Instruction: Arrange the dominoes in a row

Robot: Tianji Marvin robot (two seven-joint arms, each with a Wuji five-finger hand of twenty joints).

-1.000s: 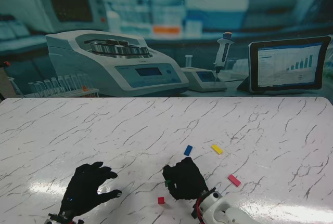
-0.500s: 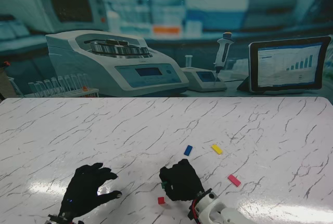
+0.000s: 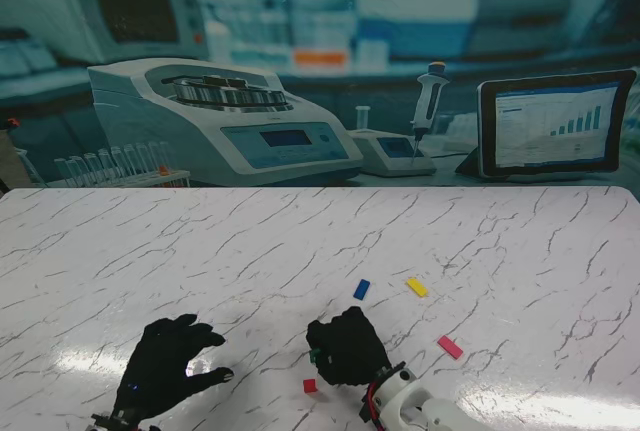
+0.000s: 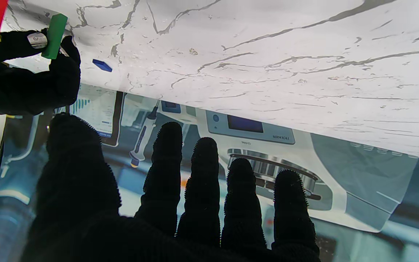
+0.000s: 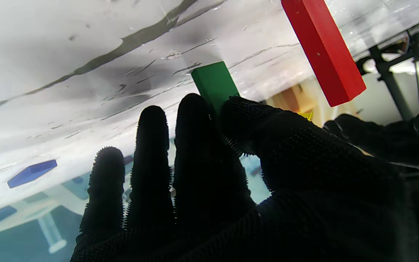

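Note:
My right hand (image 3: 347, 346) is shut on a green domino (image 3: 313, 355), pinched upright between thumb and fingers (image 5: 195, 145). The right wrist view shows the green domino (image 5: 213, 83) with its far end at the table top. Beside it a red domino (image 3: 309, 385) stands on end, also seen close as the red domino (image 5: 322, 51). My left hand (image 3: 170, 366) hovers open to the left with its fingers (image 4: 202, 189) spread. A blue domino (image 3: 361, 289), a yellow domino (image 3: 416, 287) and a pink-red domino (image 3: 450, 347) lie flat farther right.
The white marble table (image 3: 200, 241) runs back to a printed lab backdrop (image 3: 300, 71). The blue domino (image 4: 102, 65) shows just past the right hand (image 4: 24, 80) in the left wrist view.
The right hand with the green domino has shifted slightly left and nearer to me, then held still. The left hand has barely moved.

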